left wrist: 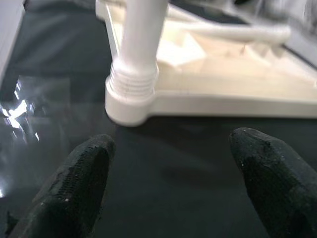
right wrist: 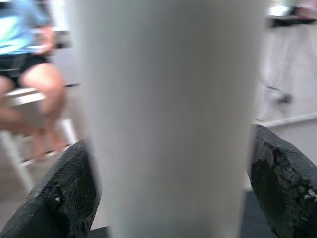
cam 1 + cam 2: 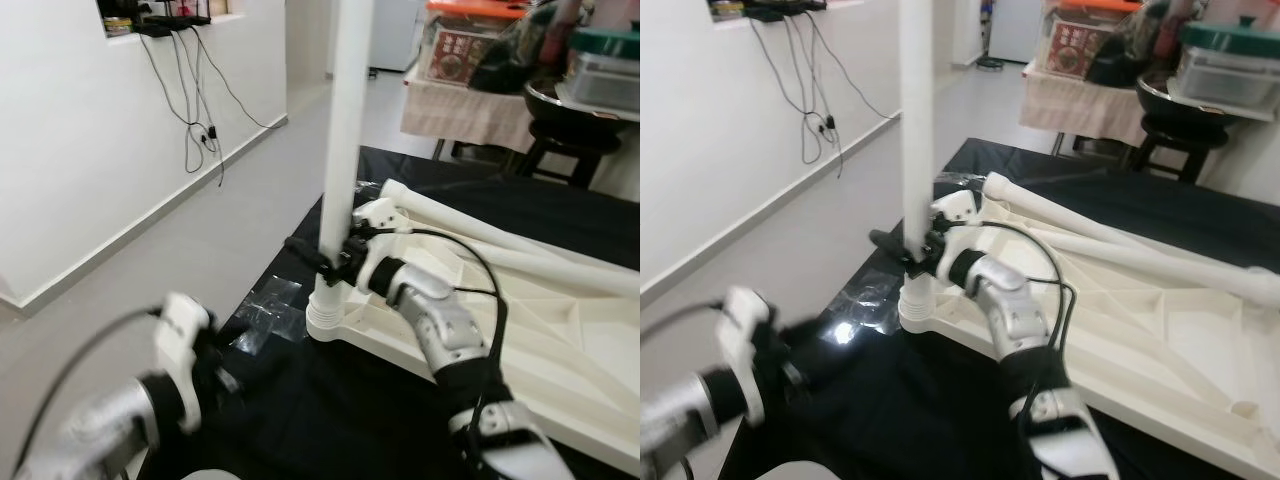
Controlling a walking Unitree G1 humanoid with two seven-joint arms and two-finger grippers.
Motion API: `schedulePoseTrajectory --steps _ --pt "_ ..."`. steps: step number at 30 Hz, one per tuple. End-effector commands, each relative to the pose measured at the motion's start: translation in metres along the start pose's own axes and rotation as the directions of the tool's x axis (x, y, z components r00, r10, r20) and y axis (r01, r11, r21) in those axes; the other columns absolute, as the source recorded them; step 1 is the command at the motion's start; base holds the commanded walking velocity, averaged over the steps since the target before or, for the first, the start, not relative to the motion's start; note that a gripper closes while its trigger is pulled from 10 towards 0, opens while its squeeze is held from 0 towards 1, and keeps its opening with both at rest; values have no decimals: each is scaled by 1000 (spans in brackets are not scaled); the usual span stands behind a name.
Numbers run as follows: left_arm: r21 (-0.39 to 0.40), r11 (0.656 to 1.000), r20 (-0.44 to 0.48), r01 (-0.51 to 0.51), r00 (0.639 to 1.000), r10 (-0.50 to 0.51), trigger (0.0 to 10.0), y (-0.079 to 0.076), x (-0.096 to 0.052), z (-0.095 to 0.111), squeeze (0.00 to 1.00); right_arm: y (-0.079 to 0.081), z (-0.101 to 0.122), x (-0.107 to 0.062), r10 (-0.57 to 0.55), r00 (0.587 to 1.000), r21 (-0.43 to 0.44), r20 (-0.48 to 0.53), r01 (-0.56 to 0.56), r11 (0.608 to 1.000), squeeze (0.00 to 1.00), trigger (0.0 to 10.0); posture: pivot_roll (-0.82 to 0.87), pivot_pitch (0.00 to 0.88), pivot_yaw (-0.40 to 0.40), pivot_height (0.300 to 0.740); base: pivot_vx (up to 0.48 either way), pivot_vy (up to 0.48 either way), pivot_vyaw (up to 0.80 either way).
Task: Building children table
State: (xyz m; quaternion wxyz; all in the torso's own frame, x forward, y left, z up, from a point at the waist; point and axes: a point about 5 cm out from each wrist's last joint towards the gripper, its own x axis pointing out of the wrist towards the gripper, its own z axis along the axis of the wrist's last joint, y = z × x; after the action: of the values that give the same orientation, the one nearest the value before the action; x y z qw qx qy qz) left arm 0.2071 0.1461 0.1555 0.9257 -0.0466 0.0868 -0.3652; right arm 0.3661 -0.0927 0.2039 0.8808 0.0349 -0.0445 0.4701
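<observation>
Low at left: left gripper [image 3: 222, 372], fingers spread, empty, above black mat [image 3: 330, 420]. Centre: upright table leg [image 3: 340, 150] in corner socket [image 3: 326, 315] of upturned tabletop [image 3: 560, 340]; right gripper [image 3: 338, 258] clamps it. Step, judged: seating leg; next, twisting tight.

White table leg [image 3: 345, 120] upright in corner socket [image 3: 325, 318], upside-down white tabletop [image 3: 560, 330] on black mat — two loose legs [image 3: 470, 225] across it
</observation>
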Motion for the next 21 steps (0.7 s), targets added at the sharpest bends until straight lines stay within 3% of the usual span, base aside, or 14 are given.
schedulePoseTrajectory --steps 1,2,3,10,19,21 --pt "23 999 13 -45 999 45 10000 -4 4 -5 0 -2 0 1 78 997 14 -4 -78 997 0 3098 103 18 -107 740 0 0 0" --pt "23 999 13 -45 999 45 10000 -4 4 -5 0 -2 0 1 78 997 14 -4 -78 997 0 3098 103 18 -107 740 0 0 0" --pt "28 998 16 -62 998 61 10000 -5 5 -7 0 -4 -1 1 84 996 13 -19 -83 996 0 0 106 18 -108 740 0 0 0" --pt "45 984 42 -170 985 168 10000 -9 4 -17 0 -11 -18 -4 118 987 19 -112 -116 993 0 0 113 25 -108 740 0 0 0" --pt "38 978 61 -204 978 201 10000 -13 5 -23 0 -18 -29 -17 69 984 -5 -163 -71 997 0 0 92 26 -101 740 0 0 0" --pt "36 975 82 -218 973 214 10000 -12 7 -24 0 -13 -45 -36 -102 979 7 -175 105 994 0 0 58 29 -109 740 0 0 0"
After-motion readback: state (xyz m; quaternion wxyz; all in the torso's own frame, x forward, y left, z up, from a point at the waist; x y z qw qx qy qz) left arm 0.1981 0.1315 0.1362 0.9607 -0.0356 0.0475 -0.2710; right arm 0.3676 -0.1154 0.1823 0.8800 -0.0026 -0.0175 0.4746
